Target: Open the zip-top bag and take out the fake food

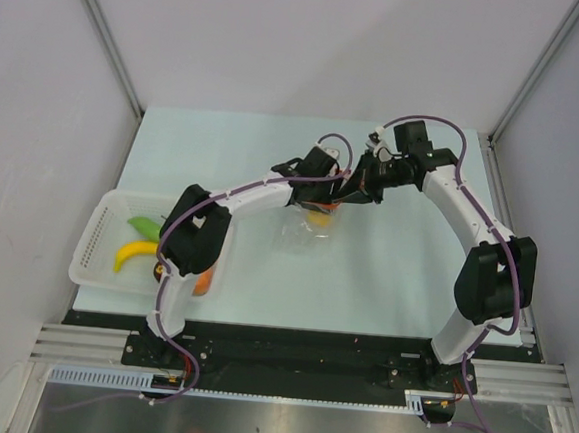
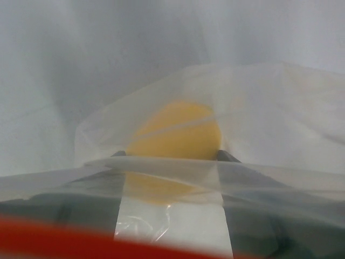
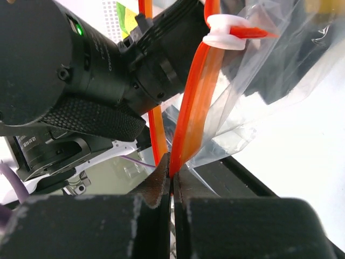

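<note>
While the right gripper (image 3: 171, 174) pinches the zip-top bag (image 1: 304, 235) mouth-up, the left gripper (image 2: 171, 157) gapes.

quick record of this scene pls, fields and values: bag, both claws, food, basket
bag: zip-top bag, mid table, between both claws
right claw: shut on red-orange zip strip
left claw: fingers apart, bag film draped over them
inside bag: one yellow-orange fake food piece
basket: white, table's left edge, holds banana and green piece
</note>
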